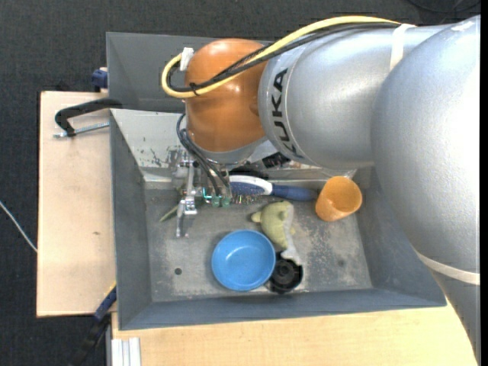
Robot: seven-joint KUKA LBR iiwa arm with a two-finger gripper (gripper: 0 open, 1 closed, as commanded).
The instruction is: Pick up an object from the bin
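My gripper (185, 207) hangs below the orange cover, low over the bin floor in the back left part of the bin. Nothing shows held in it. Just to its right lies a blue and white brush (259, 186) along the back wall. A blue bowl (242, 260) sits upright on the floor, below and to the right of the gripper and apart from it. A pale yellow-green lump (277, 221) lies between the bowl and the brush.
An orange cup (339, 198) lies on its side at the back right. A black round piece (286, 276) rests against the bowl's right side near the front wall. The arm covers the bin's back right. Bare floor lies at the front left.
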